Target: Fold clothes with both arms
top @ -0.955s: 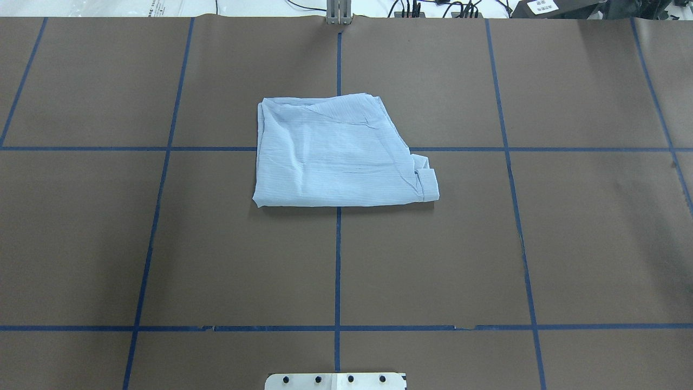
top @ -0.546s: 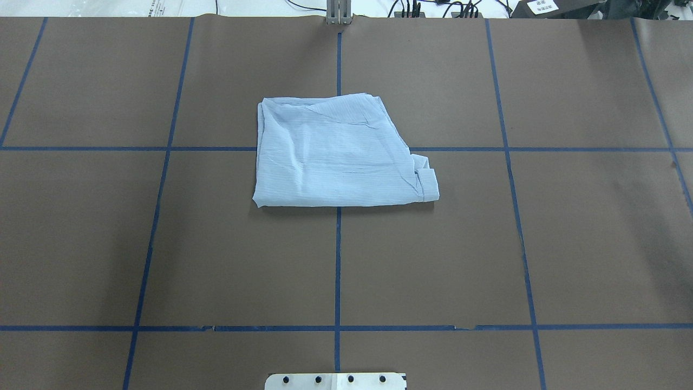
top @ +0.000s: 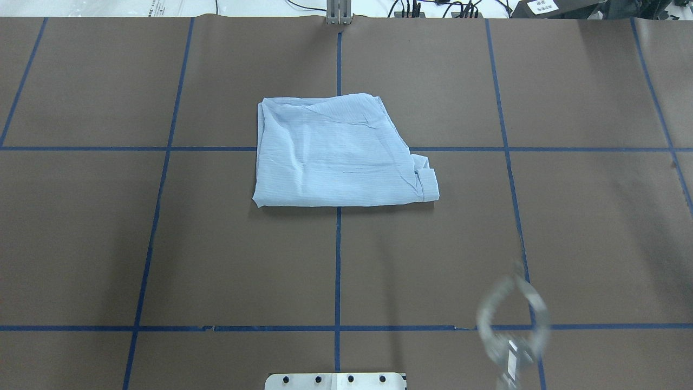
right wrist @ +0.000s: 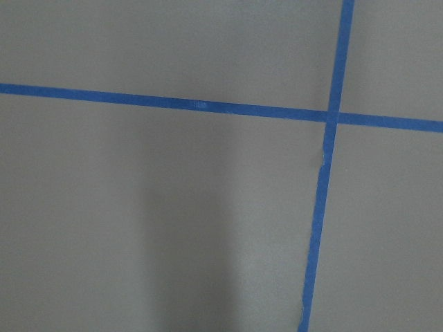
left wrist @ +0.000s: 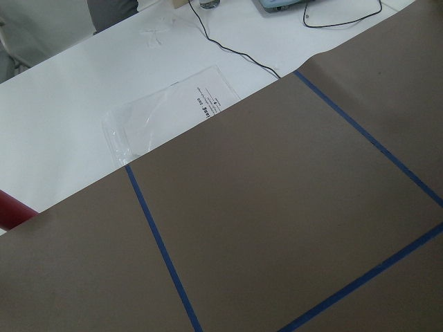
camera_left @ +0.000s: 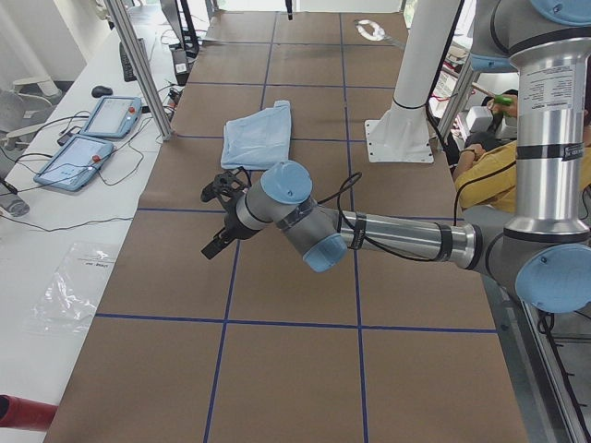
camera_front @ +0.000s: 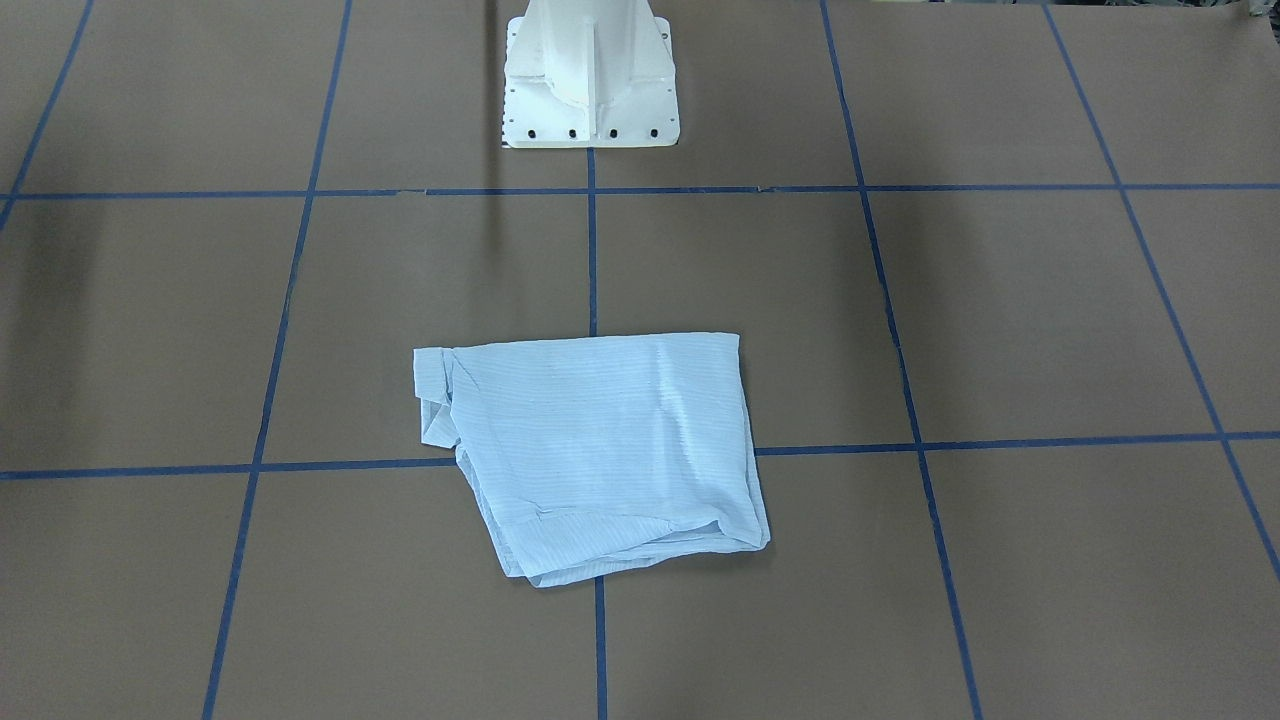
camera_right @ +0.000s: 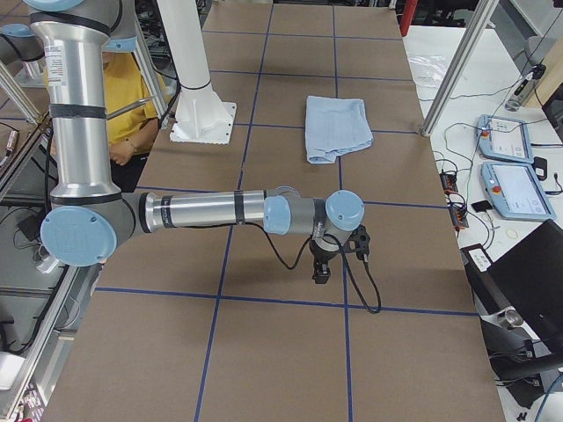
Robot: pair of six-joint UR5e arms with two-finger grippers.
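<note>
Shirt (top: 335,160) lies folded into a rough rectangle about the middle of the table (top: 595,227), a little closer to the far edge than to the robot's edge, across the crossing of two blue tape lines (top: 338,260); you see a cuff (top: 427,183) sticking out at its near right corner. Your overhead and front-facing views show the cloth well but no arm in sharp form; the front view adds the white pedestal base (camera_front: 590,90) at the robot's edge. Only the two side views give you the arms: the left arm (camera_left: 397,238) reaches out over the table toward its left end, with the left gripper (camera_left: 218,242) above bare brown paper, and the right arm (camera_right: 198,211) reaches toward the right end, with the right gripper (camera_right: 321,271) pointing down. From these you cannot tell whether either pincer is open or closed. The shirt sits between the two grippers, well apart from both. The left wrist view shows you a table edge and a clear plastic bag (left wrist: 166,117) on the white bench beyond it; the right wrist view shows only tape and paper. Against the overhead pictures of a moment ago the shirt has not shifted, but a faint see-through blur (top: 511,325) now hangs near the robot's edge on the right, too smeared to name
</note>
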